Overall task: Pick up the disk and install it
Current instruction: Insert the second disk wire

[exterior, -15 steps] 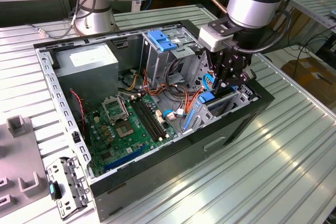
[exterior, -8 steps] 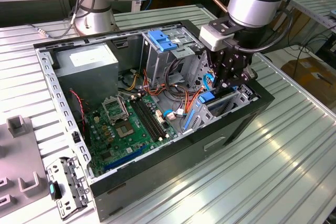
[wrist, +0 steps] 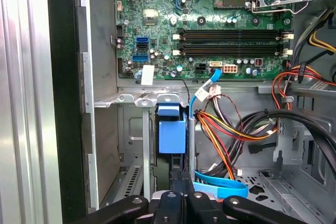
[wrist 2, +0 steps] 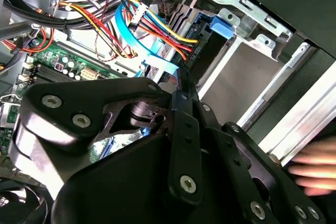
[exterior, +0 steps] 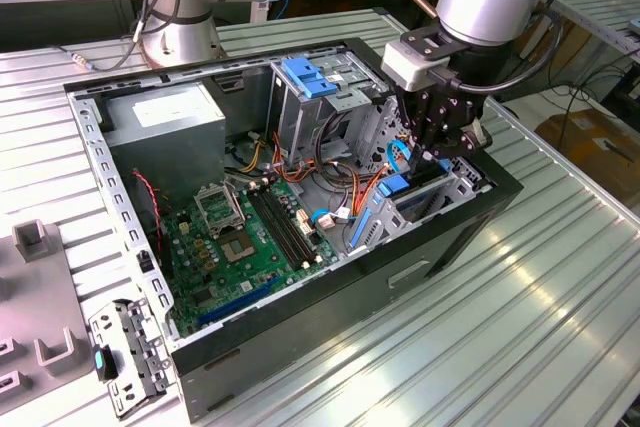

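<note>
The black metal tool [exterior: 440, 147] hangs low inside the open black computer case [exterior: 400, 277] on the ribbed silver counter [exterior: 520, 327]; it is clenched. Under it, the grey disk with blue plastic rails [exterior: 415, 192] sits in the shiny metal bay beside the green circuit board [exterior: 245, 237].

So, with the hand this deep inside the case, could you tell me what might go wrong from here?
1. The hand sits close to the light-blue flat cable and the coloured wire bundle; either could snag on it.
2. The blue rail of the disk sits in a narrow metal bay; a slight tilt could jam it.
3. The motherboard lies exposed nearby, so a stray swing could hit it.
</note>
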